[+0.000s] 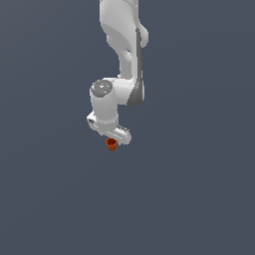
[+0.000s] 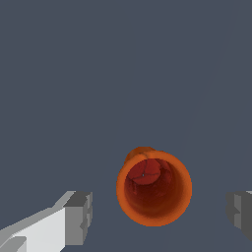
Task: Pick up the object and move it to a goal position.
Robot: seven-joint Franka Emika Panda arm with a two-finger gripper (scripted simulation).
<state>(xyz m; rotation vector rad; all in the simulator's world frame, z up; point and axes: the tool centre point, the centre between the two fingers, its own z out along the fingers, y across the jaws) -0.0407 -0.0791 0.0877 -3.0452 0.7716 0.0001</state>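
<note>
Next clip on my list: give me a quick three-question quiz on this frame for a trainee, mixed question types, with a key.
1. True or false: in the wrist view the claw has both fingers pressed against the orange-red cup.
2. Multiple choice: where is the cup relative to the claw in the exterior view? A) far off to the exterior view's right B) directly beneath the claw C) resting on top of the arm
3. Fill in: seen by the wrist camera, the cup shows its open ____ and hollow inside.

Key:
1. False; there is a gap on each side of the cup.
2. B
3. rim
</note>
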